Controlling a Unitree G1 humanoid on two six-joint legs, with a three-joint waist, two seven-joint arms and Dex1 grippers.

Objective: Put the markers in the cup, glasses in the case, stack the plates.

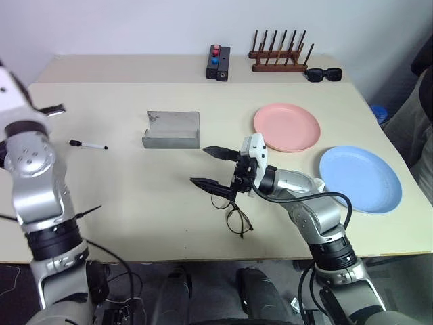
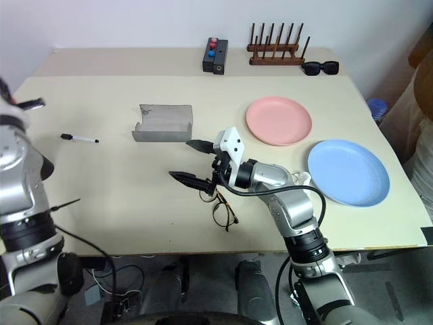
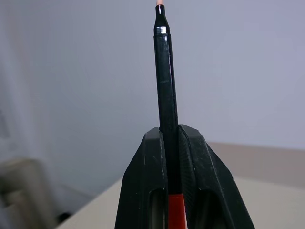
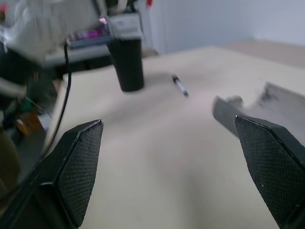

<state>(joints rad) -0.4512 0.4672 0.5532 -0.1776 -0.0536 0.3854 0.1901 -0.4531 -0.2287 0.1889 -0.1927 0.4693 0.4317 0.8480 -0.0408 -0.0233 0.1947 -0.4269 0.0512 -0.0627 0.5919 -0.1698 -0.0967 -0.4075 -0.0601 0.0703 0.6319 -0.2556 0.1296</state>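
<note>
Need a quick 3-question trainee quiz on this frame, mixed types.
1. True or false: the left gripper is shut on the red marker.
2. Which plate lies nearer the case: A) pink plate B) blue plate?
3. Fill in: the glasses lie on the table just below the open ____ gripper.

Key: 1 true; 2 A; 3 right.
</note>
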